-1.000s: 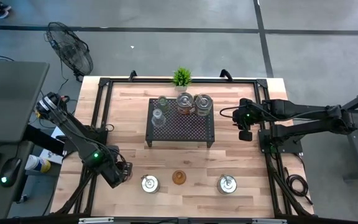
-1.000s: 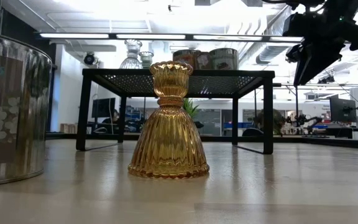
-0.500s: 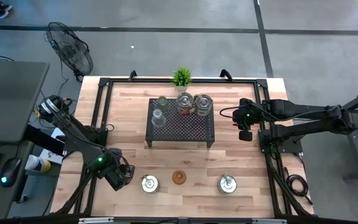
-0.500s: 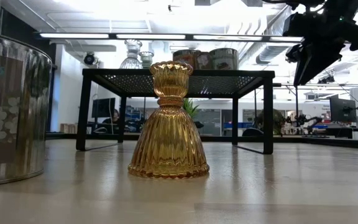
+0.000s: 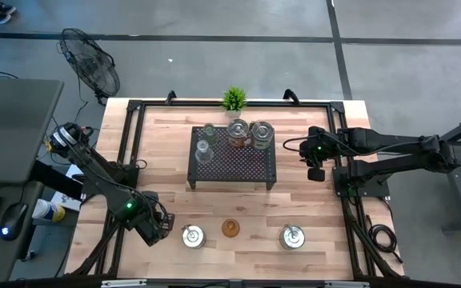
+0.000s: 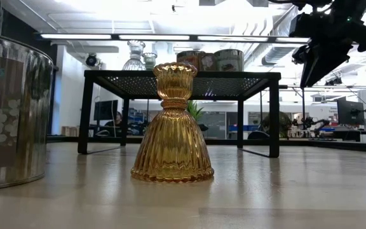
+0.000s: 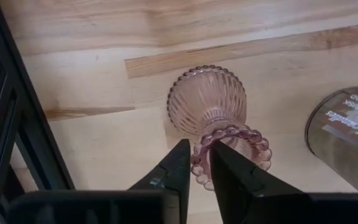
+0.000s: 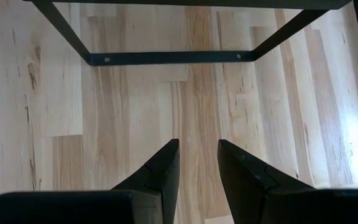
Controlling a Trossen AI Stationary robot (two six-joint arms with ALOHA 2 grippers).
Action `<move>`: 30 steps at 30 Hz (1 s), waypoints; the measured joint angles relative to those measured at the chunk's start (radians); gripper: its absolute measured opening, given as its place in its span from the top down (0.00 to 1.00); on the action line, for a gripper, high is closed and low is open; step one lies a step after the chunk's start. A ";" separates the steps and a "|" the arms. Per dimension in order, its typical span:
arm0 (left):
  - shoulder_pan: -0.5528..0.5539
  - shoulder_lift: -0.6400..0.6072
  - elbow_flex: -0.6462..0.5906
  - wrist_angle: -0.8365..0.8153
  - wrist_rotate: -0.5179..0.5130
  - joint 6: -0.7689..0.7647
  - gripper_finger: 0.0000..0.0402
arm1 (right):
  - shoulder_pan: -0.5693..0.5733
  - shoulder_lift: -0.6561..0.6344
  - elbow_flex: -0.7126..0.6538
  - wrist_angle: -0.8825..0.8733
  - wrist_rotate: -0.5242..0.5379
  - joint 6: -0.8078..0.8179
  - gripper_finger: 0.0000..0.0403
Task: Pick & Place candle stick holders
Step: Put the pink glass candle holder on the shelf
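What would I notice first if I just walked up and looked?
Probably the amber glass candle holder, standing upright on the table right before the low camera, in front of the black rack. Then the left end effector near the table's front left corner, its fingers closed on the beaded rim of a pink glass holder.

I've got the black perforated rack (image 5: 232,162) sitting mid-table, and a small green potted plant (image 5: 234,98) at its twelve o'clock by the far edge. Off the table (image 5: 318,248), a floor fan (image 5: 91,64) at ten o'clock.
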 joint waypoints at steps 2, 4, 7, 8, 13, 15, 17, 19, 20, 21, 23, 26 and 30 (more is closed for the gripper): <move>0.000 -0.001 0.000 0.002 0.000 0.003 0.90 | 0.000 0.000 0.000 0.000 0.000 0.000 0.75; 0.000 -0.002 0.002 0.006 -0.001 0.003 0.92 | 0.000 0.000 0.000 0.000 0.000 0.000 0.75; 0.000 -0.002 0.002 0.005 -0.001 0.003 0.93 | 0.000 0.000 0.000 0.000 0.000 0.000 0.75; 0.000 -0.002 0.002 0.005 -0.001 0.003 0.93 | 0.000 0.000 0.000 0.000 0.000 0.000 0.75; 0.000 -0.002 0.002 0.005 -0.004 0.013 0.94 | 0.000 0.000 0.000 0.000 0.000 0.000 0.75; 0.000 -0.002 0.002 0.007 -0.005 0.026 0.96 | 0.000 0.000 0.000 0.000 0.000 0.000 0.75; 0.000 -0.003 0.003 0.010 -0.008 0.031 0.96 | 0.000 0.000 0.000 0.000 0.000 0.000 0.75; 0.000 -0.003 0.003 0.013 -0.015 0.039 0.96 | 0.000 0.000 0.000 0.000 0.000 0.000 0.75; 0.000 -0.003 0.003 0.016 -0.015 0.047 0.96 | 0.000 0.000 0.000 0.000 0.000 0.000 0.75; 0.000 -0.003 0.003 0.020 -0.016 0.054 0.96 | 0.000 0.000 0.000 0.000 0.000 0.000 0.75; 0.000 -0.003 0.003 0.022 -0.015 0.056 0.96 | 0.000 0.000 0.000 0.000 0.000 0.000 0.75; 0.000 -0.011 0.002 0.022 -0.014 0.059 0.96 | 0.000 0.000 0.000 0.000 0.000 0.000 0.75; 0.000 -0.032 0.002 0.021 -0.034 0.066 0.98 | 0.000 0.000 0.000 0.000 0.000 0.000 0.75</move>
